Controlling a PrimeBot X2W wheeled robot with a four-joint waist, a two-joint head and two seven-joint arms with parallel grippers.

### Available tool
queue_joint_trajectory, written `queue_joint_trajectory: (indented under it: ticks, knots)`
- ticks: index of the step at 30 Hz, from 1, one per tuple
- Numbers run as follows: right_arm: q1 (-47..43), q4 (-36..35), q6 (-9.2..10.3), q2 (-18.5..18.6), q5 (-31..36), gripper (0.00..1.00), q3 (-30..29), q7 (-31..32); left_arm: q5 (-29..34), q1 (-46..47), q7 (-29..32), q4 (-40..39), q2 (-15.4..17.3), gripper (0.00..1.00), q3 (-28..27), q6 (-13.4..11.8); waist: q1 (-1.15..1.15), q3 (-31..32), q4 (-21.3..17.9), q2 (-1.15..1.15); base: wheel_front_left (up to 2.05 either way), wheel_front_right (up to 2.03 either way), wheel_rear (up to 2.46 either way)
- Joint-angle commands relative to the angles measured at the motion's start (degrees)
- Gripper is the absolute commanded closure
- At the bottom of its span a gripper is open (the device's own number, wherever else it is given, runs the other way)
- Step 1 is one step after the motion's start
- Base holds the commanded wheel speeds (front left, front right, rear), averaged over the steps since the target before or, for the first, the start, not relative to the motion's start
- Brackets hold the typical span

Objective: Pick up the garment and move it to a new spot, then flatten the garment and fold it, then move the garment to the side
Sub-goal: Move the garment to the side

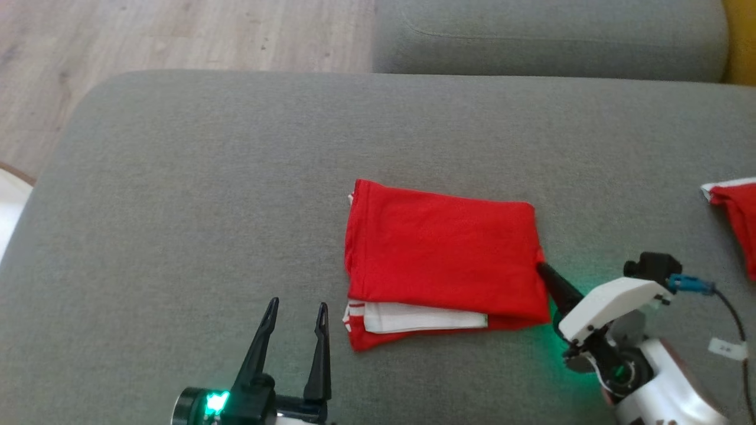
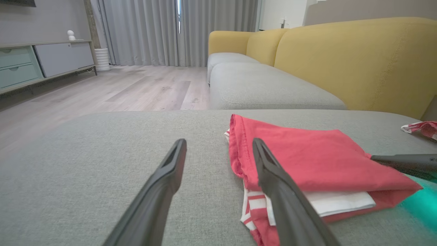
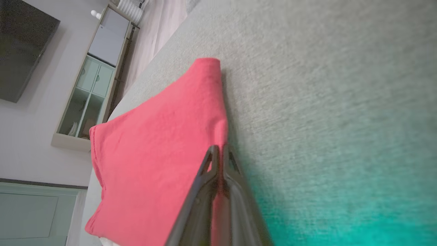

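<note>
The red garment lies folded into a rectangle on the grey sofa seat, with white striped layers showing at its near edge. My right gripper is shut on the garment's right edge; in the right wrist view its fingers pinch the red fabric. My left gripper stands open to the left of the garment, nothing between its fingers; its right finger overlaps the garment's left edge in the left wrist view.
A second red-and-white cloth lies at the seat's right edge. Another grey cushion lies beyond, with yellow backrests. Wooden floor lies to the far left, a sideboard stands across the room.
</note>
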State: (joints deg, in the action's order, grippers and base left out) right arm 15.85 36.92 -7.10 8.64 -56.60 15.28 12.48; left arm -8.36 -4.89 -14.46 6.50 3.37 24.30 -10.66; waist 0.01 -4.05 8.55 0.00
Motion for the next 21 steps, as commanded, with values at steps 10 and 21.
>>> queue_joint_trajectory:
  ticks: [10,21]
  knots:
    - [5.9,-9.4,-0.39,16.3,3.1,1.0,4.2,-4.6,0.8,4.0,-0.5,-2.5,-0.5,0.0,-2.1,-0.5,-0.01,-4.5,-8.0,0.0,0.0,0.0,0.0]
    - [15.1,-12.3,-0.39,31.5,6.4,1.0,1.5,-4.3,3.9,8.3,-0.5,-2.3,-0.5,0.0,-3.8,0.9,-0.01,-10.6,-15.0,0.0,0.0,0.0,0.0]
